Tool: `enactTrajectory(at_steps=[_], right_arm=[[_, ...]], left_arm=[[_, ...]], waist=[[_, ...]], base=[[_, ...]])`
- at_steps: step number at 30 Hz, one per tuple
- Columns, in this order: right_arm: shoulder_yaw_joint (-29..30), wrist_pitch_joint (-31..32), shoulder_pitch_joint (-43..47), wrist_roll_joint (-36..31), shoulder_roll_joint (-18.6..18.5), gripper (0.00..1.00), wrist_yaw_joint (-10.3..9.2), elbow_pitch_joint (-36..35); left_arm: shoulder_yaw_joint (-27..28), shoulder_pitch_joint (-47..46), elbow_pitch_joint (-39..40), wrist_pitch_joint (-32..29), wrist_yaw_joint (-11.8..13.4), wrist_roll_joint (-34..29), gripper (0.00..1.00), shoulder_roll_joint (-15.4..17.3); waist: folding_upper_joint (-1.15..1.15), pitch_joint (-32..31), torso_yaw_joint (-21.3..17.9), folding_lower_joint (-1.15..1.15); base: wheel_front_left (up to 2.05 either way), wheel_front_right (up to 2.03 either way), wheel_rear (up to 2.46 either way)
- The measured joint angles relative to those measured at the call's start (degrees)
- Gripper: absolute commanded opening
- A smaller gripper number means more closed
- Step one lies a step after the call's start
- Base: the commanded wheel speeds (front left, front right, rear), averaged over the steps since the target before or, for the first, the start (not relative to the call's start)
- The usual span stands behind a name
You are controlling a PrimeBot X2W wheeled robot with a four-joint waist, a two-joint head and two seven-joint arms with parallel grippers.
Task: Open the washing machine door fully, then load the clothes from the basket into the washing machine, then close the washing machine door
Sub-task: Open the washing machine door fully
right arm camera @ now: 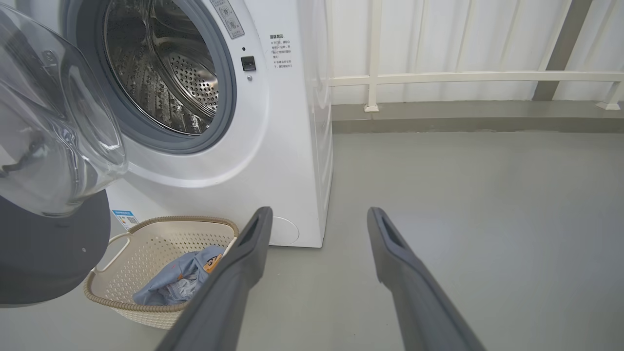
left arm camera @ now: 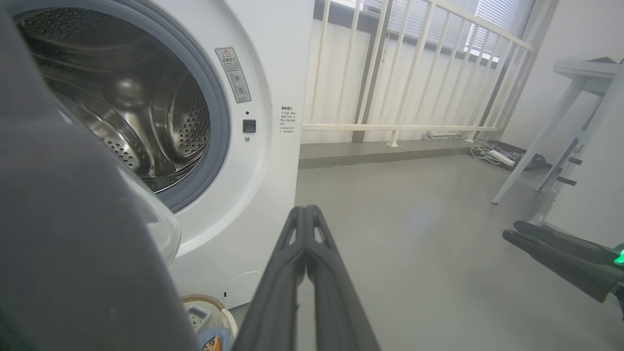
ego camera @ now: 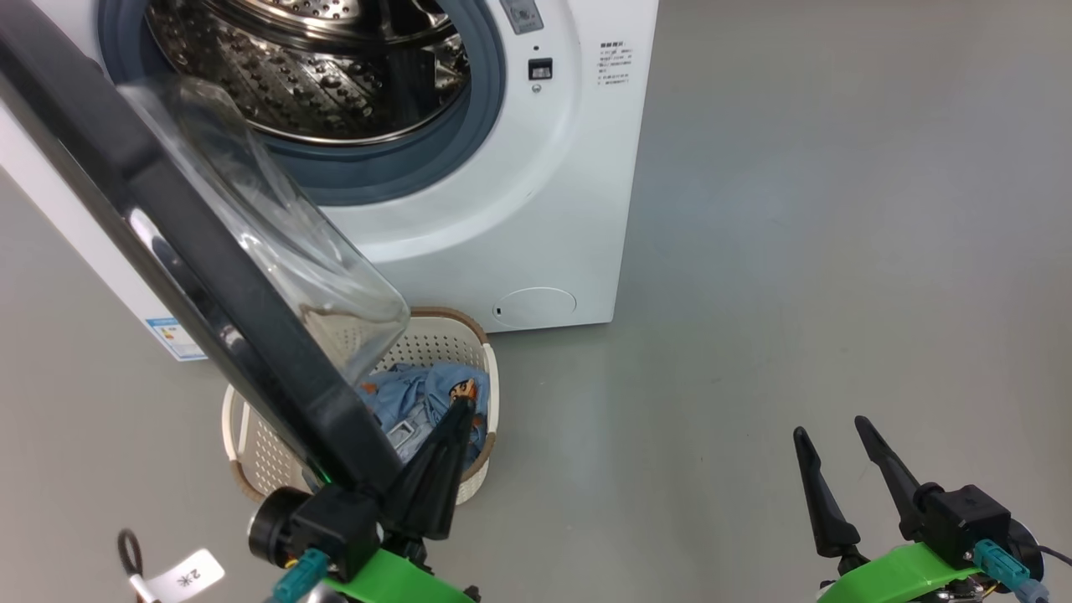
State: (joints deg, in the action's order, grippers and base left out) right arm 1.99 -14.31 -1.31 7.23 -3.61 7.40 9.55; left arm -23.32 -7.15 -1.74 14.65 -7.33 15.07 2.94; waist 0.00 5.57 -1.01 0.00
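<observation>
The washing machine (ego camera: 536,218) stands with its steel drum (ego camera: 318,75) exposed. The washing machine door (ego camera: 209,276) is swung out toward me, its black rim running diagonally and its glass bowl bulging right. Below it the basket (ego camera: 473,331) sits on the floor, holding the light blue clothes (ego camera: 423,398). My left gripper (ego camera: 461,409) is shut on nothing; it lies beside the door's lower edge, tips over the basket. My right gripper (ego camera: 831,429) is open and empty, low on the right, clear of everything. The right wrist view shows the basket (right arm camera: 180,219), clothes (right arm camera: 180,278) and door (right arm camera: 53,136).
Grey floor (ego camera: 796,251) stretches to the right of the machine. A white railing (left arm camera: 414,73) runs behind it, with a white table's legs (left arm camera: 536,141) and a power strip (left arm camera: 499,157) far right. A paper tag (ego camera: 180,578) hangs near my left arm.
</observation>
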Motion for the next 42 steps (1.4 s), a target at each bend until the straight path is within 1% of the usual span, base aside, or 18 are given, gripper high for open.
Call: enactTrajectory(at_steps=[9,14,24,34,42], right_arm=[[-0.2,0.0,-0.2,0.8,0.0,1.0,0.0,0.7],[-0.9,0.0,-0.3,1.9,0.0,1.0,0.0,1.3],[-1.1,0.0,-1.1,2.0,0.0,1.0,0.0,1.9],[-1.2,0.0,-1.0,2.5,0.1,1.0,0.0,2.7],[-1.3,0.0,-1.0,3.0,0.1,1.0,0.0,3.1]], left_arm=[[1.2,-0.2,-0.8,0.0,0.0,0.4,0.0,-0.2],[1.5,-0.1,-0.9,0.0,0.0,0.8,0.0,-0.2],[3.5,0.7,-0.3,0.0,0.0,1.4,0.0,-0.3],[4.3,2.6,-0.3,0.0,1.0,1.4,0.0,-0.4],[4.8,2.9,-0.3,0.0,1.7,1.6,0.0,-0.5]], waist=[[0.0,0.6,0.6,0.0],[0.0,0.6,1.6,0.0],[0.0,0.2,4.2,0.0],[0.0,-1.2,6.2,0.0],[0.0,-1.9,6.3,0.0]], base=[[0.0,0.0,0.0],[0.0,0.0,0.0],[0.0,0.0,0.0],[0.0,0.0,0.0],[0.0,0.0,0.0]])
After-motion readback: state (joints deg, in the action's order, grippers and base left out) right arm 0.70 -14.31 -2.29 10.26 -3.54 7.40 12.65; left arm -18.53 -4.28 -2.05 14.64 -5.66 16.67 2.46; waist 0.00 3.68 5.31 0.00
